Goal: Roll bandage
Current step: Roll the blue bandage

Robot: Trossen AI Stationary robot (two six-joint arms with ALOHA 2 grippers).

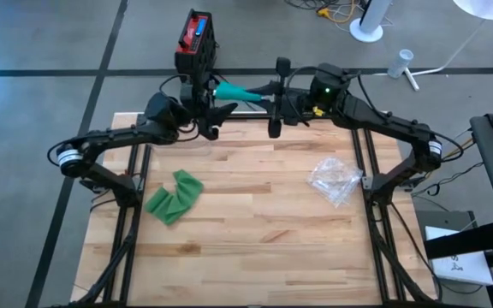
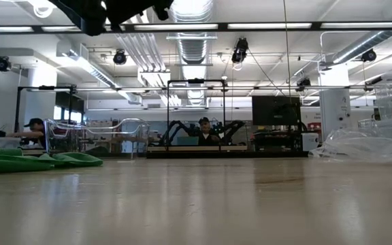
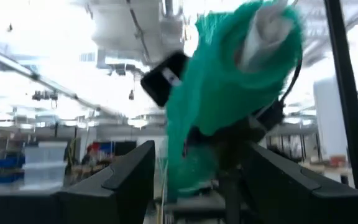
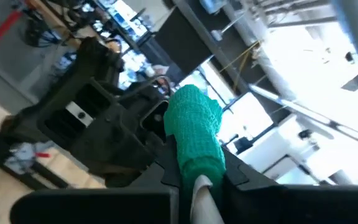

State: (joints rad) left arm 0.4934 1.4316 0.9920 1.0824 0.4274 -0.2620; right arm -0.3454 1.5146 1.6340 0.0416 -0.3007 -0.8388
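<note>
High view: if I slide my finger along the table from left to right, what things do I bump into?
Crumpled green bandage strip → bare light wooden tabletop → crinkly clear plastic wrapper.

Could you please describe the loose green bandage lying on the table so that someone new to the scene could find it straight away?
Start at the wooden table seen from above and go to its left side, beside the left arm's frame. There lies the loose green bandage, a crumpled, folded strip resting flat on the wood. Unlike the clear plastic wrapper on the right side, it is opaque green, and unlike the teal roll held up between the grippers, it lies untouched.
</note>
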